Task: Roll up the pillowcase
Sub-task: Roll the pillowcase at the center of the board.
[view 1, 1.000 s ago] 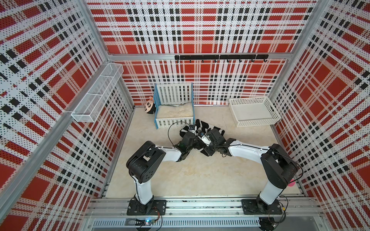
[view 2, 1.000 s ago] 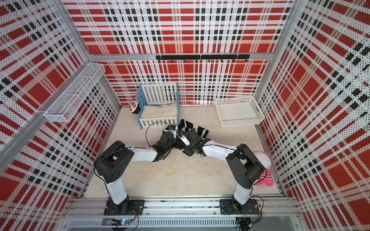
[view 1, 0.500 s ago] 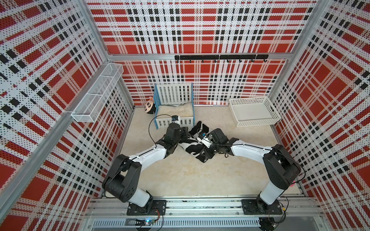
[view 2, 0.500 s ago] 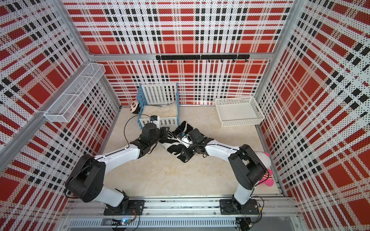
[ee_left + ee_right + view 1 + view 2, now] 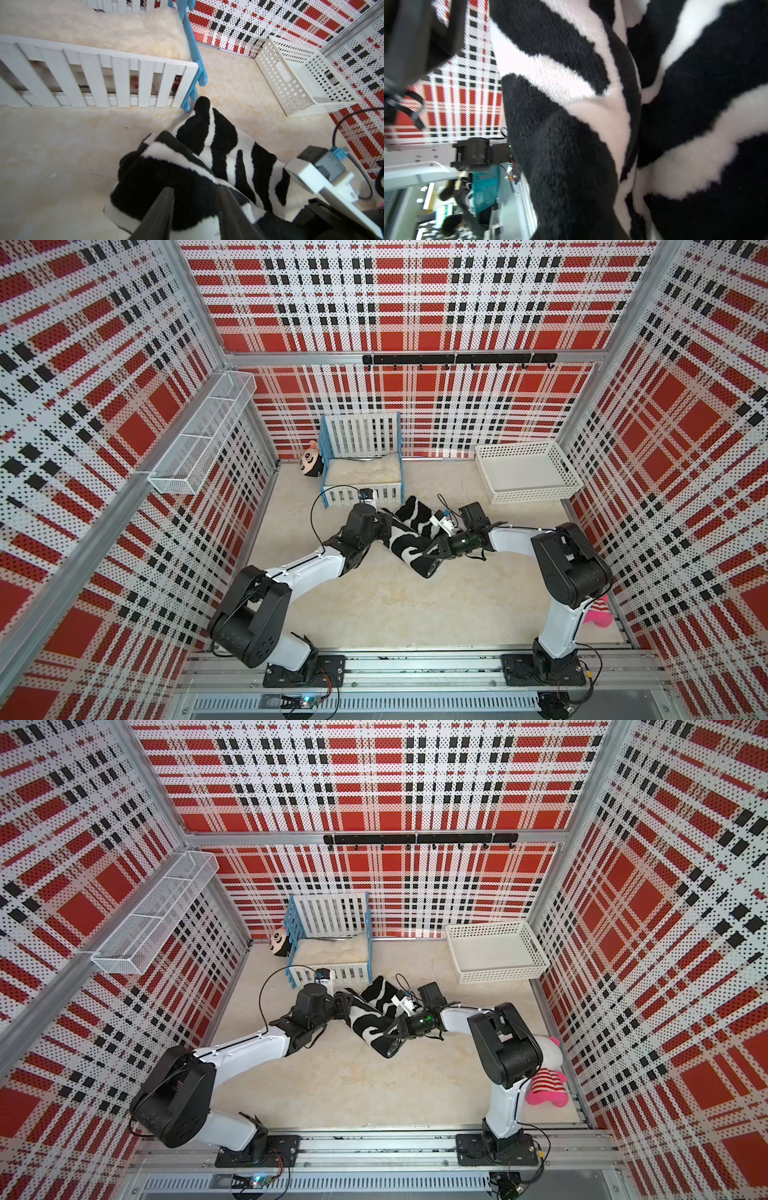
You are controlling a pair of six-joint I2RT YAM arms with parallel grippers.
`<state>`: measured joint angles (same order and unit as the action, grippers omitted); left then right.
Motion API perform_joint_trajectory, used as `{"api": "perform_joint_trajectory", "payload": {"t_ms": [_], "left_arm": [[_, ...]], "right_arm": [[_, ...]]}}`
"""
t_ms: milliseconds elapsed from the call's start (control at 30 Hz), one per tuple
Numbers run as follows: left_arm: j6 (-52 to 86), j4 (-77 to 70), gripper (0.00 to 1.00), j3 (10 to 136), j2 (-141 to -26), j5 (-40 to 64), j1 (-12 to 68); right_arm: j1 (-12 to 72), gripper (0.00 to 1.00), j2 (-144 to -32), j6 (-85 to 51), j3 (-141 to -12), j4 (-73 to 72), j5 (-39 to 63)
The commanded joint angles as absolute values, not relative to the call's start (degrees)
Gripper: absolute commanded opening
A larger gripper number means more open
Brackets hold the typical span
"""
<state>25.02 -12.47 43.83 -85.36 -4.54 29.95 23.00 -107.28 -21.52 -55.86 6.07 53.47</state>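
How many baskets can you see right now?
2: a wire mesh basket hung on the left wall, and a white plastic basket on the floor by the back wall. None looks hidden.

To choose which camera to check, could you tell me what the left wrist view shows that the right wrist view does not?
Only the left wrist view: the slatted crib with its cream cushion, and the white basket. Only the right wrist view: the aluminium rail, and the cloth in close-up. Both: the left gripper, the zebra-striped pillowcase and the plaid wall.
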Motion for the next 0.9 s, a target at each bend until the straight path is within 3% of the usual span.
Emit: {"api": "perform_joint_trajectory", "payload": {"t_ms": [0, 167, 333, 367, 467, 633, 700, 767, 867], "left_arm": [[24.16, -15.95, 0.41, 43.42, -87.73, -6.06, 31.13], [25.09, -12.55, 0.39, 49.5, -96.89, -4.78, 31.87], [25.75, -11.22, 0.38, 55.14, -104.91, -4.82, 33.04], [25.83, -11.0, 0.38, 56.17, -106.1, -4.75, 33.13], [26.23, -9.71, 0.38, 58.94, -108.94, -4.42, 33.27], [26.37, -7.77, 0.37, 62.02, -111.88, -3.82, 33.29], [26.37, -7.31, 0.37, 62.72, -112.44, -3.69, 33.23], [26.35, -6.93, 0.37, 63.17, -112.83, -3.54, 33.29], [26.46, -6.86, 0.37, 63.5, -113.57, -2.82, 33.22]], "right_arm": [[21.8, 0.2, -109.94, -26.3, -54.14, 5.39, 54.22], [21.71, 0.3, -108.52, -24.64, -54.58, 7.78, 50.16], [21.84, 0.67, -103.89, -23.15, -54.14, 9.79, 42.49], [22.01, 0.95, -102.34, -22.71, -54.01, 10.69, 39.65], [23.66, 0.99, -96.33, -20.56, -53.83, 14.32, 27.06], [32.13, 1.0, -84.98, -13.52, -51.4, 15.48, -3.47], [34.23, 1.0, -81.06, -11.59, -49.71, 12.58, -5.94], [35.05, 1.0, -79.04, -8.49, -48.48, 9.19, -0.8], [38.69, 1.0, -81.65, -5.45, -51.04, 9.54, -1.38]]}}
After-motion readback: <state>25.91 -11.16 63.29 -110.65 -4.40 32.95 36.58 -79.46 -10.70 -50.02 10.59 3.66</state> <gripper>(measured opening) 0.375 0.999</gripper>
